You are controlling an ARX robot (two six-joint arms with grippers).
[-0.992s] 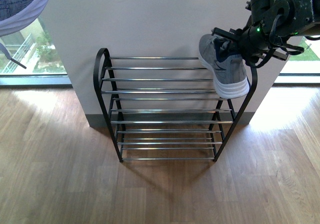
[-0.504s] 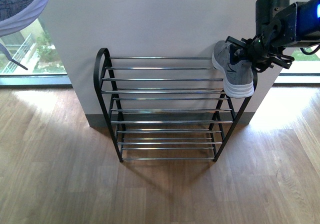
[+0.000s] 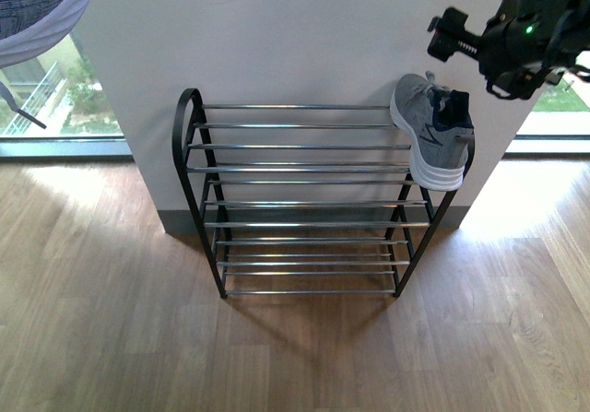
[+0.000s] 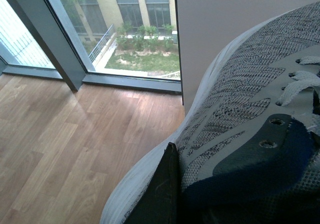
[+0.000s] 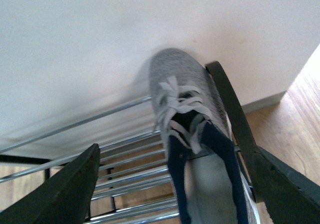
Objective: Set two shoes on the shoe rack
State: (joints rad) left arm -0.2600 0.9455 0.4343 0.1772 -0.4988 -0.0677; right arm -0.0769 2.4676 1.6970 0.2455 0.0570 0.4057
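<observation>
One grey knit white-soled sneaker [image 3: 431, 135] lies on the top tier at the three-o'clock end of the black-framed chrome-bar shoe rack [image 3: 184, 145], so the task looks half done: the right gripper [image 3: 454, 36] hangs above it with fingers [image 5: 65, 194] spread and empty, while the left gripper [image 4: 190, 204] pinches the matching second sneaker [image 4: 240, 103], not yet racked.

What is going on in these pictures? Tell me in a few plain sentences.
A two-armed robot is putting shoes on a rack. One sneaker rests on the top tier at the right end, toe towards the wall. The right claw hangs open above it, touching nothing. The left claw appears to hold the second sneaker, which is not yet on the rack.
</observation>
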